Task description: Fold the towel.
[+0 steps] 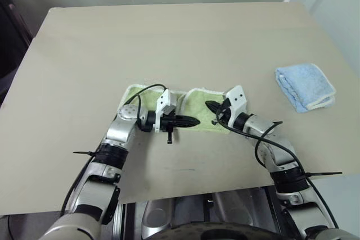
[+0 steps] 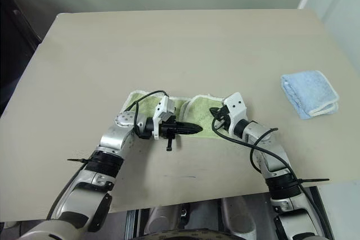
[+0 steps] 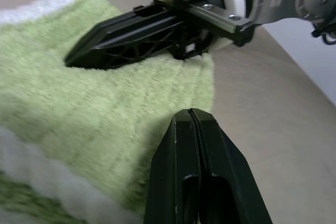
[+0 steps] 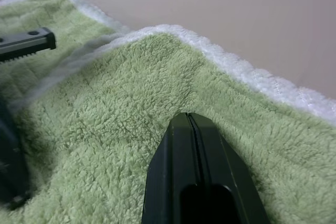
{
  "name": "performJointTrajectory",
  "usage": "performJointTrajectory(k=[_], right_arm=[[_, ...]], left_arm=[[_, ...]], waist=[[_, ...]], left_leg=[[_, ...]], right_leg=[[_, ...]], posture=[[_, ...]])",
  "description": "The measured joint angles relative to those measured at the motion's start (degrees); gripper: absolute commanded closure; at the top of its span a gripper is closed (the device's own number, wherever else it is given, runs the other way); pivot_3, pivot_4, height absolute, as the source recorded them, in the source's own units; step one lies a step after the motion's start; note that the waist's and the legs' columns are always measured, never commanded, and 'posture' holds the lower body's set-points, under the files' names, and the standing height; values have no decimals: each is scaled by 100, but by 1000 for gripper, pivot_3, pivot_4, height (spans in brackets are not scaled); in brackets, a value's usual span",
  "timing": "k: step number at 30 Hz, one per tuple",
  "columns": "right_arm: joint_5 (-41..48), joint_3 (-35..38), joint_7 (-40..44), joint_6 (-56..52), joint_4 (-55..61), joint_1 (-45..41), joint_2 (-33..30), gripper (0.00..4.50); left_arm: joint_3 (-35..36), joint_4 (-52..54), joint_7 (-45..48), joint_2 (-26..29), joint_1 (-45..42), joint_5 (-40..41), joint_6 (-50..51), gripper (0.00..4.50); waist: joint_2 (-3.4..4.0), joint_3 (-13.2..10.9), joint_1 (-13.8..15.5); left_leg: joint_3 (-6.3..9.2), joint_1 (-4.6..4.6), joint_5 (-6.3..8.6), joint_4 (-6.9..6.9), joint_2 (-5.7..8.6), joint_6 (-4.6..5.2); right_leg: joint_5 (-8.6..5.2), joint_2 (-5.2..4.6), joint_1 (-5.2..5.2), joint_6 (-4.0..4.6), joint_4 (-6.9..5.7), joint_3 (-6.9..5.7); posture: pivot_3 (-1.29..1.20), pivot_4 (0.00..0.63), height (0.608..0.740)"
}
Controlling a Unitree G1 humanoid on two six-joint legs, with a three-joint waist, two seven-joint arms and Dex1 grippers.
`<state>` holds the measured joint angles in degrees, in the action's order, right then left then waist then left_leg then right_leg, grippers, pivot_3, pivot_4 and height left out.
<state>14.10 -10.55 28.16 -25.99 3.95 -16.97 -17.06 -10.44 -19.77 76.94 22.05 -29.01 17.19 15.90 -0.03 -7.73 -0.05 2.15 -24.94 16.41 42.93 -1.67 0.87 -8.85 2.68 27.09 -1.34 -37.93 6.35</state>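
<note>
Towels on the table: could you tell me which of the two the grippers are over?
The light green towel near the table's middle, under the left gripper and right gripper. The light blue towel lies folded, apart, far to the robot's right.

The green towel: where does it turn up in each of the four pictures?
Left eye view: the green towel lies near the table's middle, under both arms.
Right eye view: same place, slightly shifted.
Left wrist view: it spreads beneath the right tool.
Right wrist view: it spreads under that arm's own shut tool.
Shared landmark: its white edging.
</note>
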Motion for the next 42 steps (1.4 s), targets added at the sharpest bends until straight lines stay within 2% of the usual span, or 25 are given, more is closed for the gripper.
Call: performJointTrajectory(k=[6, 9, 10, 14, 18, 21, 27, 30, 32, 36, 42], right_arm=[[-47, 12, 122, 7, -16, -54, -48, 4500], [504, 282, 285, -340, 390, -40, 30, 4500], [906, 434, 397, -569, 758, -40, 62, 4500], [1961, 772, 634, -1183, 1867, -203, -81, 4500], [2384, 847, 822, -1547, 2176, -313, -395, 4500], [2409, 750, 967, -1631, 2178, -368, -588, 4500], [2236, 360, 1224, -1606, 2074, -445, -802, 4500], [2217, 249, 1241, -1591, 2048, -444, -763, 4500], [2214, 209, 1243, -1569, 2014, -444, -713, 4500], [2212, 157, 1265, -1564, 1849, -464, -629, 4500], [2155, 75, 1545, -1479, 1632, -712, -682, 4500]], left_arm=[[111, 106, -120, 2, -10, 212, 348, 4457], [740, 869, -250, 13, -125, 1356, 1498, 4457], [1058, 1267, -359, 120, -296, 1851, 1940, 4457], [1921, 2027, -790, 723, -571, 2793, 2863, 4457], [2380, 2097, -1175, 1209, -336, 3025, 3234, 4457], [2578, 2068, -1301, 1591, 56, 2957, 3240, 3880], [2819, 2092, -1496, 2201, 1108, 2780, 3297, 1777], [3326, 2306, -1764, 2264, 1424, 3144, 3688, 830], [3724, 2414, -1988, 2336, 1606, 3460, 3996, 47], [4200, 2698, -2512, 2388, 2161, 3642, 4286, 15], [4732, 2535, -3742, 2502, 2316, 4194, 5949, 15]], waist=[[0, 0, 4], [-12, -10, 3], [-12, -10, 0], [-11, -8, -43], [-13, -8, -42], [-13, -8, -43], [-14, -8, -51], [-15, -8, -50], [-16, -7, -56], [-15, -7, -80], [-19, -5, -83]], left_leg=[[0, -3, 2, -2, 0, -3], [-5, -47, -3, -1, -1, -9], [-10, -52, -5, -2, -1, -12], [-25, -10, -11, -30, -3, -22], [-21, 3, -10, -48, -3, -22], [-21, 2, -15, -67, -3, -30], [-16, -10, -19, -88, -5, -40], [-16, -10, -19, -90, -5, -41], [-16, -8, -19, -91, -5, -42], [-16, -2, -17, -92, -5, -45], [-12, 3, -18, -92, -5, -55]], right_leg=[[12, 0, 3, 21, 0, 0], [24, 3, 42, 38, -1, -2], [23, 5, 50, 39, 0, -3], [4, 5, 22, 38, 6, 9], [-7, 4, 17, 43, 6, 9], [-7, 4, 32, 55, 3, 9], [-18, 5, 61, 75, -5, 4], [-19, 5, 63, 79, -7, 3], [-18, 5, 63, 83, -9, 3], [-16, 5, 63, 89, -11, 3], [-9, 7, 75, 103, -13, 0]], posture=[[0, 150, 703], [0, 150, 703], [0, 150, 703], [0, 150, 703], [0, 150, 703], [0, 150, 703], [0, 150, 703], [0, 150, 703], [0, 150, 703], [0, 150, 703], [0, 150, 703]])
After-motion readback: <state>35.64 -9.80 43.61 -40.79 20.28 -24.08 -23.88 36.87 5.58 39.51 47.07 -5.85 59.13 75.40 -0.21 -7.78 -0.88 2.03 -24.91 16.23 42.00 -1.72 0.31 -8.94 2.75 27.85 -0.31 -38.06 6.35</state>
